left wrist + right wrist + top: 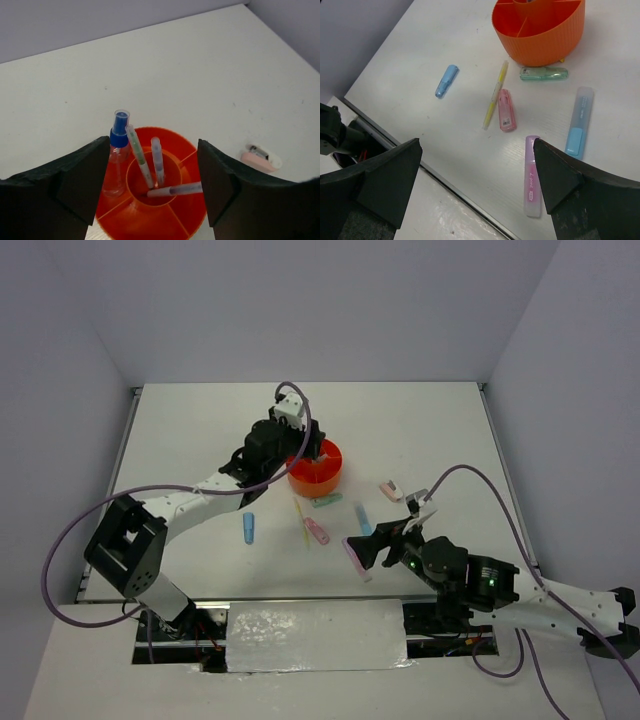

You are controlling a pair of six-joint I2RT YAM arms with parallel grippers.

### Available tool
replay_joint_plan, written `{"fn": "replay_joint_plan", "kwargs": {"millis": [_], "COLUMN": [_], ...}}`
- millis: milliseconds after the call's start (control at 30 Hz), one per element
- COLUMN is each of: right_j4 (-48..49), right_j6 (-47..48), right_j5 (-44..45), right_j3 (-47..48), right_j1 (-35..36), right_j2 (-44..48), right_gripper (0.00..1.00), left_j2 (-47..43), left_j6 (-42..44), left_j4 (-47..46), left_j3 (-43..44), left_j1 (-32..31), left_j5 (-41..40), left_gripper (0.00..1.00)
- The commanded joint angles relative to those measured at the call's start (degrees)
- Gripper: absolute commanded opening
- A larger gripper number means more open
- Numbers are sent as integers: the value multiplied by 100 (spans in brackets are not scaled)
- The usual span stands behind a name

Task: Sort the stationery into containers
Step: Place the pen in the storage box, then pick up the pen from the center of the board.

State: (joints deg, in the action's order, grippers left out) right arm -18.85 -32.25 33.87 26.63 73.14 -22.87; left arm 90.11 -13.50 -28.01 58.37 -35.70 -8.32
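Note:
The round orange organiser (330,478) stands mid-table. My left gripper (305,453) hovers open and empty right above it; in the left wrist view (152,192) three thin pens (158,162) lean in the organiser's (150,222) centre cup. My right gripper (378,543) is open and empty above the near table. Below it in the right wrist view (477,185) lie a pink-purple marker (532,175), a blue marker (580,121), a stubby pink marker (506,110), a thin yellow pen (495,95), a green marker (543,74) and a small blue marker (446,80). The pink-white stapler (260,159) lies right of the organiser.
A small clear spray bottle with a blue cap (117,150) stands in an outer compartment of the organiser. The table's front edge with a metal rail (420,162) runs just under my right gripper. Grey walls enclose the table.

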Motion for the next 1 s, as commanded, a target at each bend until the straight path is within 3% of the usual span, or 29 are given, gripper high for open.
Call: {"fn": "replay_joint_plan", "kwargs": {"millis": [0, 100, 200, 233, 300, 367, 533, 600, 767, 967], "right_j4": [364, 417, 382, 339, 155, 5, 4, -92, -233, 399], "right_j6": [131, 166, 140, 105, 35, -44, 78, 35, 17, 210], "right_j5": [-12, -29, -21, 14, 85, 33, -580, -679, -890, -1136], "right_j3": [360, 544, 921, 1062, 1508, 1861, 2995, 3451, 4112, 3824], "right_j1": [33, 25, 33, 33, 33, 24, -98, -168, -502, -915], "right_j2": [-261, -952, -1909, -2175, -3051, -3625, -5462, -6181, -7430, -7855], "right_gripper": [100, 100, 99, 97, 91, 78, 51, 50, 50, 50], "left_j2": [-580, -1116, -1731, -1881, -2364, -2794, -3769, -4122, -5309, -6373], "left_j6": [41, -108, -424, -548, -1057, -1356, -1690, -1692, -1358, -1103], "left_j4": [-127, 146, 988, 1686, 2559, 3874, 5751, 6375, 6712, 6519], "left_j3": [-36, -19, 200, 375, 596, 851, 966, 905, 474, -264], "left_j1": [20, 20, 2, -7, -16, -7, -7, 2, 2, 2], "left_j5": [-108, -231, -433, -712, -1091, -1565, -1954, -1876, -1901, -2297], "left_gripper": [83, 95, 99, 99, 99, 99, 99, 99, 99, 99]}}
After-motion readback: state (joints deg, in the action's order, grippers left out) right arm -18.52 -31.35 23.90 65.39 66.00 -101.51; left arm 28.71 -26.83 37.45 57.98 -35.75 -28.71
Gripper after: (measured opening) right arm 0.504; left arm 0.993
